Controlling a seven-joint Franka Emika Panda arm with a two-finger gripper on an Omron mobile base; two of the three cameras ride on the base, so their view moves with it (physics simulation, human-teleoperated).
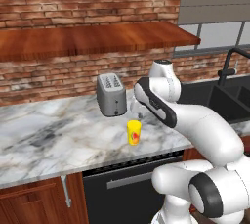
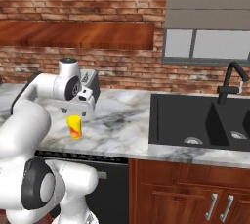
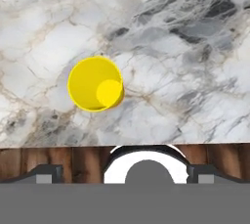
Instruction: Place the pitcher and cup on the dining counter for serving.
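The cup (image 1: pixel 134 132) is a small yellow tumbler with a red-orange mark, standing upright near the front edge of a marble counter (image 1: pixel 44 135). My gripper (image 1: pixel 138 114) hangs just above the cup (image 2: pixel 74 126), apart from it. In the right base view the gripper (image 2: pixel 75 112) points down over the cup's rim. From the hand view I look straight into the empty cup (image 3: pixel 95 83), left of centre, and the fingertips (image 3: pixel 46 174) stand wide open with nothing between them. The pitcher and the dining counter are out of view.
A grey toaster (image 1: pixel 110 94) stands right behind the cup by the brick wall. A black sink (image 2: pixel 195 115) with a dark faucet (image 2: pixel 229 78) lies to the right. A black dishwasher front (image 1: pixel 122 189) sits below the counter edge. A wooden shelf (image 1: pixel 88 39) overhangs the back.
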